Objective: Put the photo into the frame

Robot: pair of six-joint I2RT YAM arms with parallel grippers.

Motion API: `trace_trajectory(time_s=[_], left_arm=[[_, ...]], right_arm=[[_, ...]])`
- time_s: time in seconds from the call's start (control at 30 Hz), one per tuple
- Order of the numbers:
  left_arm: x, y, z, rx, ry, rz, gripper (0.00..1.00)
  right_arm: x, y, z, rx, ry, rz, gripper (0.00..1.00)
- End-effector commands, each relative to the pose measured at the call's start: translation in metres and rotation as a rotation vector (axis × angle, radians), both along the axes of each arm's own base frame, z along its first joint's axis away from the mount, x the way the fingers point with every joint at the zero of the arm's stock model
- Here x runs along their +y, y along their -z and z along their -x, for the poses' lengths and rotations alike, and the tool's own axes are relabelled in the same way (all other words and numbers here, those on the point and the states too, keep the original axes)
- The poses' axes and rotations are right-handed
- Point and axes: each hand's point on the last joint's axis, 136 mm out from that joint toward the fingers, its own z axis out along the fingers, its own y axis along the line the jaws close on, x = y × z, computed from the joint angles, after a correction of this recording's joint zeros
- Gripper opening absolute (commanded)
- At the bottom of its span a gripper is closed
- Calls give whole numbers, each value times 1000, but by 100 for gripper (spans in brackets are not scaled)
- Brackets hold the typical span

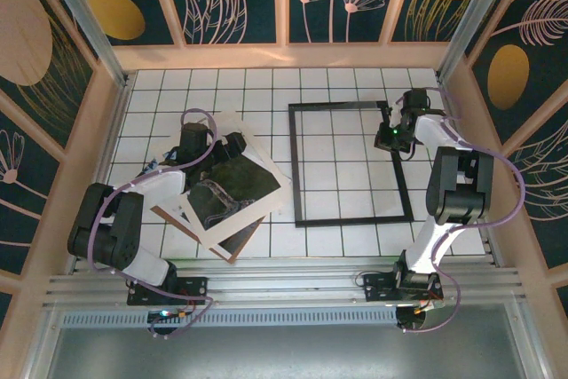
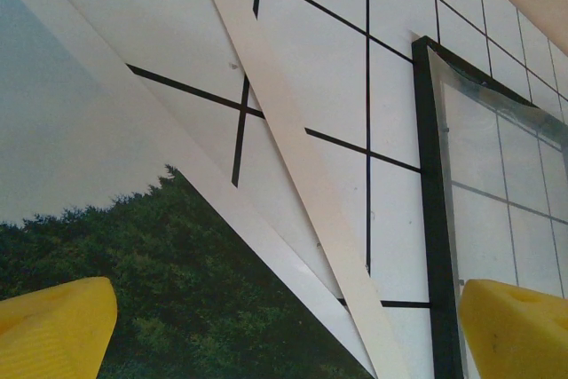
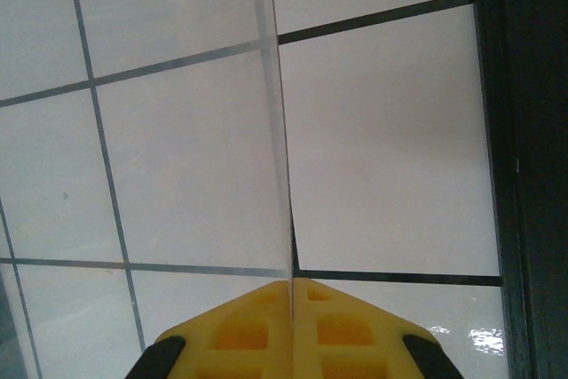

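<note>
**Top external:** fixed camera high above and behind the left arm [image 1: 115, 228] and right arm [image 1: 453, 184], looking steeply down. It is distant enough to take in the whole tiled worktop [image 1: 266, 86], the frame [image 1: 292, 166] and the photo [image 1: 240, 179].

**Left wrist:** camera mounted behind the left pincer [image 2: 288, 317], its spread yellow fingertips [image 2: 53, 326] at the lower corners. It faces obliquely forward and down, close over the photo, with the frame's rail at right, both shared with the overhead view.

**Right wrist:** camera behind the closed right pincer [image 3: 291, 295], facing almost straight down, very close to the tiles. A clear pane [image 3: 177, 148] gripped edge-on and the frame's rail are shared with the left wrist view
</note>
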Motion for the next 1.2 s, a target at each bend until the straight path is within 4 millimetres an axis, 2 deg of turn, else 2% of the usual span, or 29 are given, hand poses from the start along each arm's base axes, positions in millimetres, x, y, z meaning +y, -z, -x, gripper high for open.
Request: trace_trajectory(time_s=[0.0, 0.5, 1.17], left_arm=[[-3, -2, -2, -13, 17, -14, 98], [-3, 0, -2, -11, 17, -14, 99], [-3, 0, -1, -10, 17, -15, 99]], right_arm=[[-10, 5, 6, 25, 42, 37, 0], [-10, 27, 2, 62, 37, 66, 1], [-19, 17, -5, 43, 44, 109, 1]])
